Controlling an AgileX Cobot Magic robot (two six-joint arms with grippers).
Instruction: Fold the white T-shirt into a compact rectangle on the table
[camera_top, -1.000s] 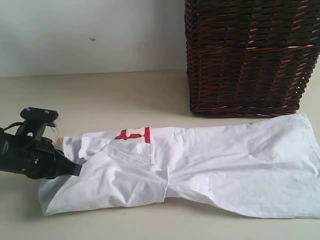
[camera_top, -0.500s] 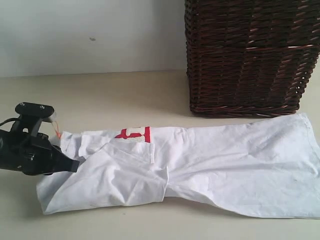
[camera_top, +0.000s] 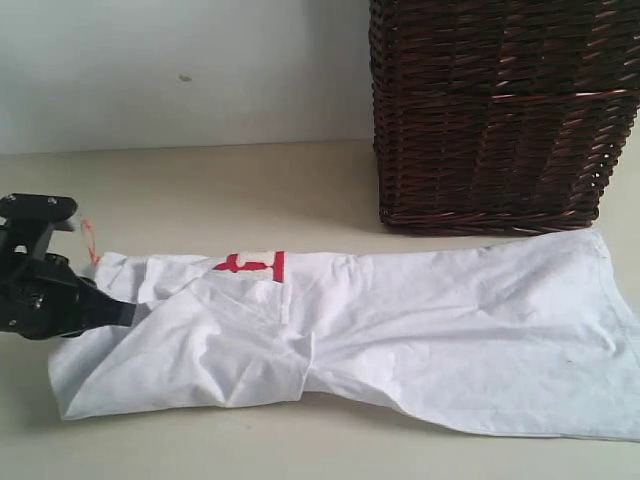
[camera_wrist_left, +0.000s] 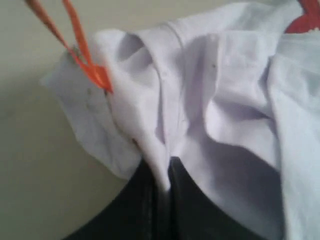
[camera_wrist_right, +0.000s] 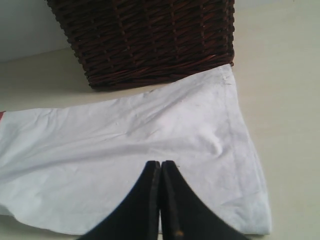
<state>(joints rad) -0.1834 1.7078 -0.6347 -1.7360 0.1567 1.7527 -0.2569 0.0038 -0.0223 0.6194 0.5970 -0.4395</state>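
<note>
The white T-shirt (camera_top: 400, 330) lies stretched out long across the table (camera_top: 230, 190), folded lengthwise, with a bit of red lettering (camera_top: 250, 263) showing near its left end. My left gripper (camera_top: 125, 312) is shut on a pinched fold of the shirt's left end (camera_wrist_left: 150, 150), beside an orange tag loop (camera_wrist_left: 90, 70). My right gripper (camera_wrist_right: 161, 164) is shut and holds nothing; it hovers over the shirt's right end (camera_wrist_right: 165, 130). It is outside the exterior view.
A dark brown wicker basket (camera_top: 500, 110) stands at the back right, just behind the shirt's right end. Bare table (camera_top: 200, 190) lies behind the shirt on the left and to the right of the hem (camera_wrist_right: 290, 125).
My left gripper has pulled leftward with the shirt's end in it, dragging the whole shirt a little to the left. The right gripper's earlier position is not shown.
</note>
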